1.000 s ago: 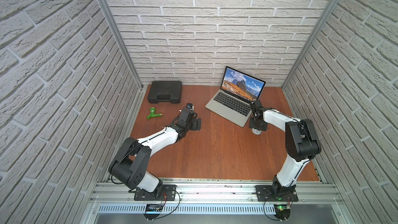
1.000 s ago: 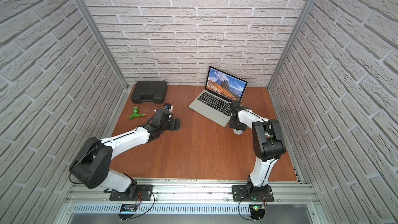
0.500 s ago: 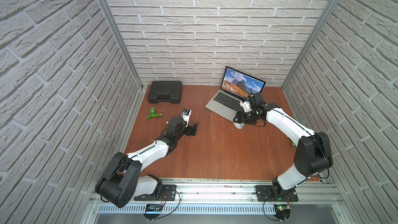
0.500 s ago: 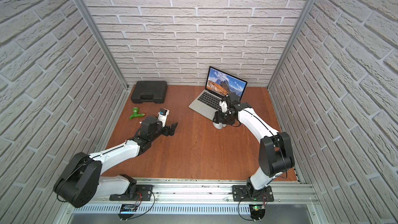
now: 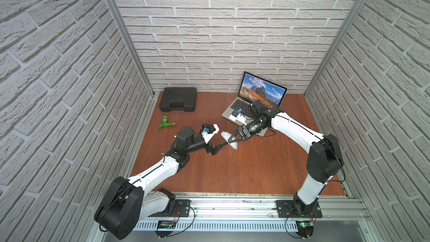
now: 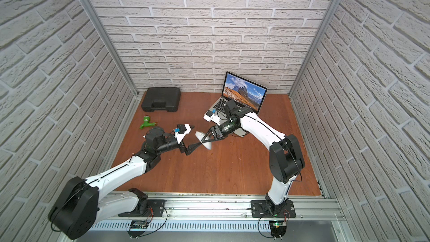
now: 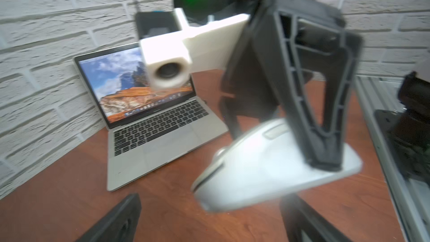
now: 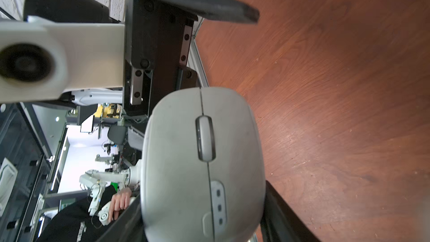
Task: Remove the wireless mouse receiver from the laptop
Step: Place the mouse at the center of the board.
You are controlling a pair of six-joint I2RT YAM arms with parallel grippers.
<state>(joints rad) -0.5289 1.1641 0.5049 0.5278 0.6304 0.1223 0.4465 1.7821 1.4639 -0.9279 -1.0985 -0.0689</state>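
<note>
The receiver may be that blurred dark nub on the laptop's side edge, by the back wall. My right gripper, arm stretched toward centre, is clamped on the mouse, held aloft; my left gripper gapes just beside it.

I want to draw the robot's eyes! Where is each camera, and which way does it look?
Top views: high above the front rail, looking down at the table; both arms show.
Left wrist: on the left arm, facing the laptop; its open left gripper shows.
Right wrist: on the right arm, facing the mouse; the right gripper holds it.
Shared: all see the mouse.
</note>
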